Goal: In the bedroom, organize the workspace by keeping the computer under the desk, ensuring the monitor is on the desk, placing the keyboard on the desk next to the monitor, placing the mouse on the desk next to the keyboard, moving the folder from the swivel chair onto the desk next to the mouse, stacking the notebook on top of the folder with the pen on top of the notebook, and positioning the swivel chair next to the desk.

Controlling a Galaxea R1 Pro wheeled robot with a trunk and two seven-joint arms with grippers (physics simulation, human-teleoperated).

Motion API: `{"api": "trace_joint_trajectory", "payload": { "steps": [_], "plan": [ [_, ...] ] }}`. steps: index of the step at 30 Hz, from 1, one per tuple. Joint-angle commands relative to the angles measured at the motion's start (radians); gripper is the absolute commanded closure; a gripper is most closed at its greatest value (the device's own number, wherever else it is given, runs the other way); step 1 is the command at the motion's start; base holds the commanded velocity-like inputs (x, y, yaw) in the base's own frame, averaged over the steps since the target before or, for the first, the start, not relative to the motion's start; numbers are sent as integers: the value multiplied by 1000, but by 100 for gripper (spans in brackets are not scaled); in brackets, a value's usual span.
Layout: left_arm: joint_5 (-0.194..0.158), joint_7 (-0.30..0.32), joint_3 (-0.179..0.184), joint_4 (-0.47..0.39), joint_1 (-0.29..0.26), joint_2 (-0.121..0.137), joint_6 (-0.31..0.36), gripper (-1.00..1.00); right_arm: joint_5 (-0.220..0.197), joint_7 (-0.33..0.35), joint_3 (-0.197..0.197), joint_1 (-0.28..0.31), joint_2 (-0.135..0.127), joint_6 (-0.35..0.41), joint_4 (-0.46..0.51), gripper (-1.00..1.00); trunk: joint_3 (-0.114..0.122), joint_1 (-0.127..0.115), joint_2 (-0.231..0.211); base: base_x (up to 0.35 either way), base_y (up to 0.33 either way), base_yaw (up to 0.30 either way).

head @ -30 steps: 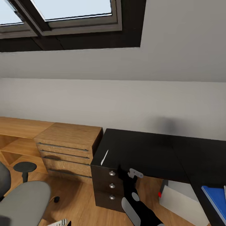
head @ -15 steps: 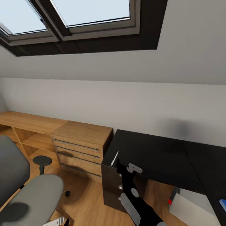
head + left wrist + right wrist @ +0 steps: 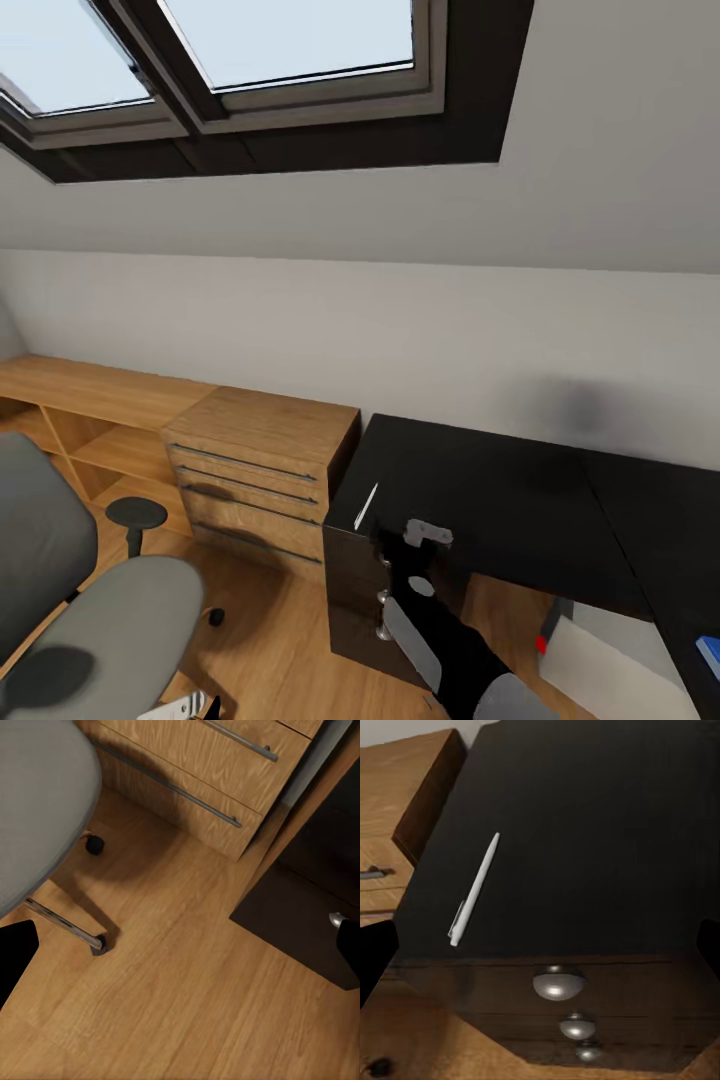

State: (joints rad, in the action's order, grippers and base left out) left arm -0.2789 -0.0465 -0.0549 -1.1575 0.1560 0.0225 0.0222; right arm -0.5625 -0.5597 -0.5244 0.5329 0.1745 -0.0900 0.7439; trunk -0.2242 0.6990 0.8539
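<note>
Far left in the head view, grey chair (image 3: 95,620), seat and backrest, on the wood floor (image 3: 270,650), one castor (image 3: 213,617) dark beside it; in the left wrist view, same chair (image 3: 37,802) above the floor, a thin metal leg running to a castor (image 3: 99,945); left gripper (image 3: 190,706) barely poking in at the head view's lower edge, its fingertips dark at the wrist view's 2 side edges, well apart with only floor between, so spread wide and holding nothing; next along, low wooden shelf (image 3: 70,395) and a wooden dresser (image 3: 250,470) with bar handles, set against the white wall (image 3: 400,330) under 2 skylights (image 3: 290,40); just beside the dresser, black desk (image 3: 480,490), 3 round silver knobs down its drawer front, seen in the right wrist view (image 3: 559,984); pen (image 3: 366,505), white, flat on the desk's near left corner, alone, angled toward the edge; same pen (image 3: 474,889) in the right wrist view, lying diagonally above the knobs; right gripper (image 3: 425,535) hanging just beside the pen at the desk's front edge, fingertips dark at the wrist view's 2 side edges, spread wide, gripping nothing; under the desk at far right, grey computer (image 3: 610,655) with a red spot; at the far right edge, a blue sliver on the desktop, too small to name.
</note>
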Motion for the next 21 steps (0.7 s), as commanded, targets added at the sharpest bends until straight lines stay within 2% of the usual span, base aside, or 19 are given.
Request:
{"api": "trace_joint_trajectory", "payload": {
  "steps": [1,3,6,10,16,21],
  "plan": [
    [-9,-4,1,-2,0,0,2,-100,-3,-96,-5,40,0,140,-2,-100,-1,0,1,0,0,0],
    [-9,-4,1,-2,0,0,2,-100,10,-146,-6,61,0,224,2,-100,-1,0,1,0,0,0],
    [-9,-4,1,-2,0,0,2,-100,29,-184,-6,76,0,262,5,-100,-1,0,1,0,0,0],
    [-9,-4,1,-2,0,1,0,-100,42,-205,-8,83,0,262,5,-100,-1,0,1,0,0,0],
    [-9,-4,0,-2,0,2,-1,-100,52,-215,-10,84,0,216,1,-100,-1,0,1,0,0,0],
    [-9,-4,0,-2,0,2,-1,-100,52,-220,-10,84,0,223,0,-100,-1,0,1,0,0,0]
  ]
}}
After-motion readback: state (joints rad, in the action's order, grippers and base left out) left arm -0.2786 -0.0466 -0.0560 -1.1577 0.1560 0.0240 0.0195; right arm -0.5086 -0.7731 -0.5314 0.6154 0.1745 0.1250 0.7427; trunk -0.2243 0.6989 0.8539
